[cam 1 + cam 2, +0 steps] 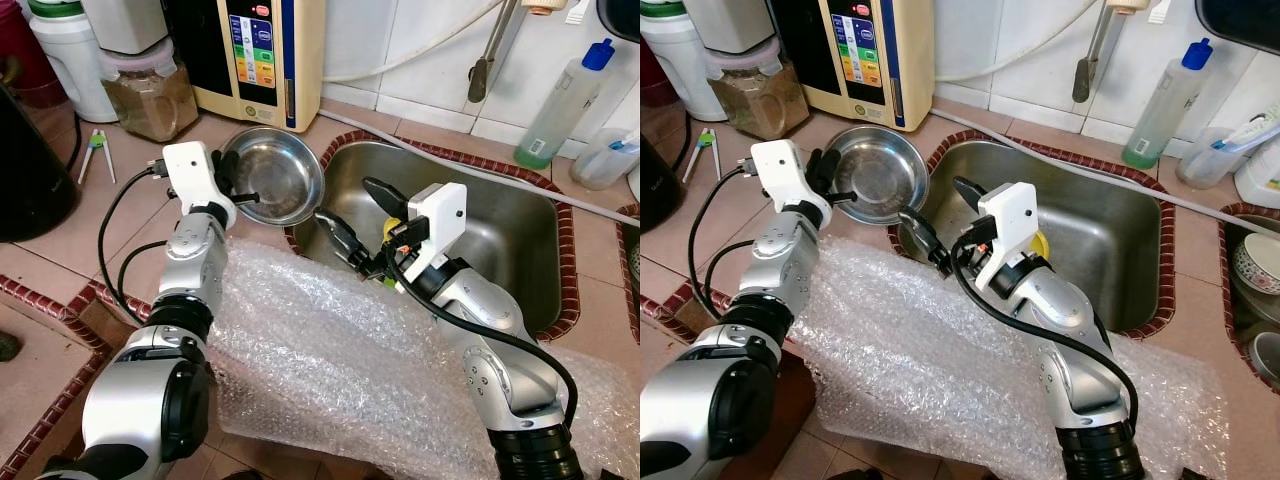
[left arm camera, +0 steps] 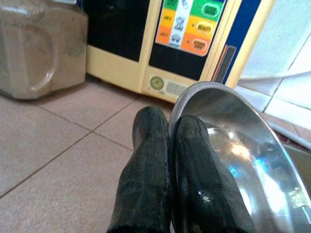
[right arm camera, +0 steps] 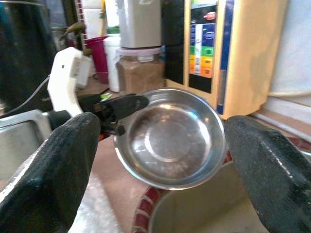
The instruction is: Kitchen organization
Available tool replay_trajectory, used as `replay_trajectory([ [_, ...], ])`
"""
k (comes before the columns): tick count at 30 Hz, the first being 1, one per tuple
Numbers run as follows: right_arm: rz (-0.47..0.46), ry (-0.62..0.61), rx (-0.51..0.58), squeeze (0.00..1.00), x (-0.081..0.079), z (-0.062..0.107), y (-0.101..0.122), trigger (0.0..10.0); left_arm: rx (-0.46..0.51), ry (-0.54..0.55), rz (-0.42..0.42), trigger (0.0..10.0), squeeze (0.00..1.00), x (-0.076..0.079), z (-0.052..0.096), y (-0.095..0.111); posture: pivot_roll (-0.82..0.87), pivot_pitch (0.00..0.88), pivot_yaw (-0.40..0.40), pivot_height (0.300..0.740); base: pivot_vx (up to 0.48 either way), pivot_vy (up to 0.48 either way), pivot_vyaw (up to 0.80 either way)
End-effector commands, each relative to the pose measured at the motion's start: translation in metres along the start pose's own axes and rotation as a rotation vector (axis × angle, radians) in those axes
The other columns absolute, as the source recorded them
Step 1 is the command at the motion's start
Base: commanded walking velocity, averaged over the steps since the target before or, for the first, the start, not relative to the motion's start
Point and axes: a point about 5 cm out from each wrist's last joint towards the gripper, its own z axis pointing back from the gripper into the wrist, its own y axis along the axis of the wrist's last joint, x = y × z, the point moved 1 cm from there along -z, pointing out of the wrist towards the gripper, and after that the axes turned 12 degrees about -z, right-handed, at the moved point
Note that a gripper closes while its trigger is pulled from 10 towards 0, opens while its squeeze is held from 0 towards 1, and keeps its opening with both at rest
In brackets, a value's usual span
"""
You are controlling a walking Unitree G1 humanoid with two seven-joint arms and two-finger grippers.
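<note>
Beside the sink (image 1: 520, 245), a steel bowl (image 1: 278, 172) is being clamped at its rim by the left pincer (image 1: 243, 190), while the right pincer (image 1: 358, 215) is being held apart.

This is a home kitchen. A stainless steel sink (image 1: 500, 240) is sunk into a table (image 1: 120, 190) of pinkish tiles edged in dark red, with white wall tiles behind. Along the wall stand a cream water-purifier unit with coloured buttons (image 1: 262, 50), a lidded plastic jar of brown grains (image 1: 150, 90) and a bottle of green dish liquid (image 1: 562, 100). Stacked bowls (image 1: 1252, 265) sit at the far right.
</note>
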Motion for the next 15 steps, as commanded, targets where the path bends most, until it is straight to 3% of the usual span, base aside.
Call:
replay_trajectory([
  [1, 0.007, -0.001, 0.020, 0.75, 0.001, -0.001, 0.006, 10.0, 0.033, -0.010, -0.023, 0.0, 0.00, 0.003, -0.001, 0.007, -0.03, 0.106, -0.001, 0.740, 0.000, 0.000, 0.00],
  [3, 0.008, -0.009, 0.021, 0.71, 0.002, -0.001, 0.006, 10.0, 0.053, -0.009, -0.025, 0.0, 0.00, 0.004, -0.002, 0.010, -0.02, 0.108, -0.001, 0.740, 0.000, 0.000, 0.00],
  [4, 0.009, -0.018, 0.021, 0.58, 0.003, -0.002, 0.006, 10.0, 0.073, -0.006, -0.036, 0.0, 0.00, 0.004, -0.002, 0.014, -0.02, 0.108, -0.002, 0.740, 0.000, 0.000, 0.00],
  [5, 0.011, -0.025, 0.021, 0.51, 0.004, -0.002, 0.006, 10.0, 0.093, -0.001, -0.053, 0.0, 0.00, 0.003, -0.002, 0.017, -0.02, 0.110, -0.003, 0.740, 0.000, 0.000, 0.00],
  [10, 0.017, -0.036, 0.015, 0.40, 0.006, -0.002, 0.005, 10.0, 0.091, 0.026, -0.111, 0.0, 0.00, -0.003, -0.002, 0.017, -0.03, 0.111, -0.005, 0.740, 0.000, 0.000, 0.00],
  [12, 0.017, -0.036, 0.015, 0.40, 0.006, -0.002, 0.005, 10.0, 0.091, 0.026, -0.111, 0.0, 0.00, -0.003, -0.002, 0.017, -0.03, 0.111, -0.005, 0.740, 0.000, 0.000, 0.00],
  [13, 0.019, -0.038, 0.013, 0.36, 0.006, -0.002, 0.005, 10.0, 0.096, 0.035, -0.116, 0.0, 0.00, -0.005, -0.001, 0.017, -0.02, 0.111, -0.005, 0.740, 0.000, 0.000, 0.00],
  [14, 0.021, -0.044, 0.012, 0.24, 0.007, -0.001, 0.004, 10.0, 0.148, 0.030, -0.118, 0.0, 0.00, -0.006, -0.002, 0.026, -0.02, 0.112, -0.007, 0.740, 0.000, 0.000, 0.00],
  [15, 0.021, -0.044, 0.012, 0.24, 0.007, -0.001, 0.004, 10.0, 0.148, 0.030, -0.118, 0.0, 0.00, -0.006, -0.002, 0.026, -0.02, 0.112, -0.007, 0.740, 0.000, 0.000, 0.00],
])
